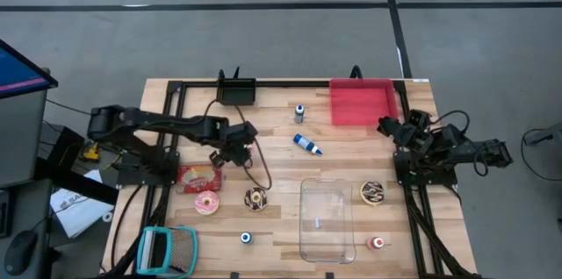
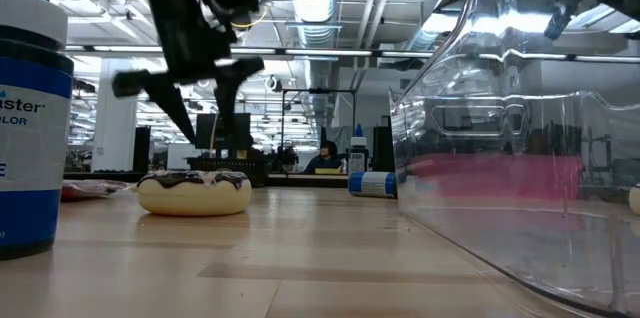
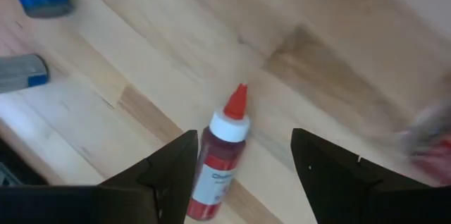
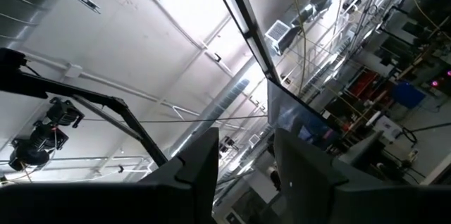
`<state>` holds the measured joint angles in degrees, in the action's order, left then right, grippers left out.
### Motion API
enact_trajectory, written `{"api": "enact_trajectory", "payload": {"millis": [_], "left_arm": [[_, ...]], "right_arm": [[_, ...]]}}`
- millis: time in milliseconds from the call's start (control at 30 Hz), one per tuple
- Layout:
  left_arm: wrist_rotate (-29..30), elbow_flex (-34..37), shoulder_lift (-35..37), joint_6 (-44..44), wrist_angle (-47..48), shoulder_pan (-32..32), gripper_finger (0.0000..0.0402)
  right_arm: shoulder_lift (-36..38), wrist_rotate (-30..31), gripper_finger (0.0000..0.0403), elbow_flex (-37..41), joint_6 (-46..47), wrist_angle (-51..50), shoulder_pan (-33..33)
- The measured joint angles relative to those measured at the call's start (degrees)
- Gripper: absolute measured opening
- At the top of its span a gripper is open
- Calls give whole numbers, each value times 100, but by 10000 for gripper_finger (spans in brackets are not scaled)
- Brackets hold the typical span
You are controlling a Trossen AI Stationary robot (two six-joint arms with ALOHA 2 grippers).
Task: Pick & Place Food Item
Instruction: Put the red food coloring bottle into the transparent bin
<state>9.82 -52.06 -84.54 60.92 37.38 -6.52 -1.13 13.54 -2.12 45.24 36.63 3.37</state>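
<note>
Three doughnuts lie flat on the wooden table: a pink one (image 1: 208, 202), a chocolate one (image 1: 255, 197) (image 2: 193, 190) and another chocolate one (image 1: 372, 193). A red snack packet (image 1: 200, 175) lies just behind the pink one. My left gripper (image 1: 235, 149) (image 3: 243, 136) hangs open over the table just behind the packet, pointing steeply down. A small red bottle (image 3: 220, 155) lies on the table below the gap between its fingers. My right gripper (image 1: 390, 127) (image 4: 243, 164) waits open at the right edge, tipped upward, with nothing between its fingers.
A clear plastic container (image 1: 327, 219) (image 2: 520, 178) stands front centre, a red bin (image 1: 360, 102) far right and a black tray (image 1: 236, 91) at the far edge. A blue bottle (image 1: 307, 144) lies mid-table. A teal basket (image 1: 167, 250) sits at the near left.
</note>
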Motion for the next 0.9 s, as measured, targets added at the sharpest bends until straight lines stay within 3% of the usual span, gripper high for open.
{"api": "enact_trajectory", "payload": {"millis": [300,900], "left_arm": [[-287,23,-597,767,-711,-468,208],[-488,-3,-1414,761,-1112,-749,204]], "right_arm": [[0,0,131,-38,-237,92,-2],[0,2,131,-48,-284,118,-1]]}}
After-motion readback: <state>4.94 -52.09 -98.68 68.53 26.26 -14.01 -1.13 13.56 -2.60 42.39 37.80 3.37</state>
